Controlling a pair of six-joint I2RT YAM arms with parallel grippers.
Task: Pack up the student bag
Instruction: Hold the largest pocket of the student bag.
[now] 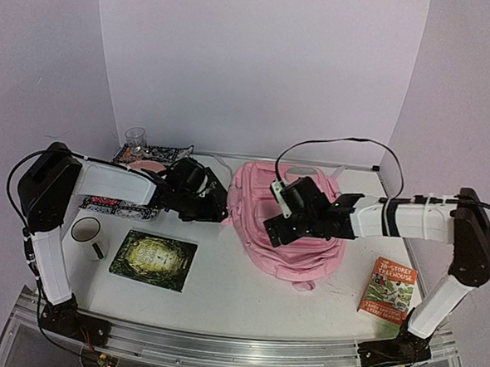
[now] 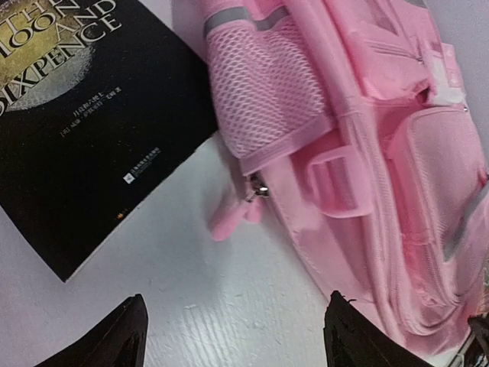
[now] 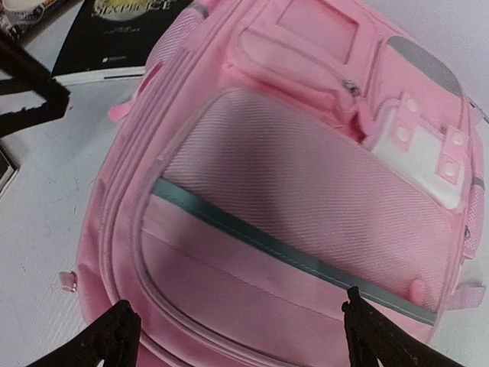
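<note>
The pale-pink student bag (image 1: 296,224) lies flat in the middle of the table, front pockets up. My left gripper (image 1: 217,208) is open and empty at the bag's left side, over bare table. In the left wrist view (image 2: 233,336) its jaws stand wide apart, short of a pink zipper pull (image 2: 229,219) by the mesh side pocket (image 2: 263,95). My right gripper (image 1: 277,231) is open and empty, hovering just above the bag's front pocket (image 3: 306,199); in the right wrist view (image 3: 241,340) both fingertips frame the pocket's lower seam.
A dark book (image 1: 154,259) lies at front left and another shows in the left wrist view (image 2: 76,115). An orange book (image 1: 388,290) lies at front right. A white mug (image 1: 88,234), a glass (image 1: 135,137) and patterned items (image 1: 151,154) sit at left.
</note>
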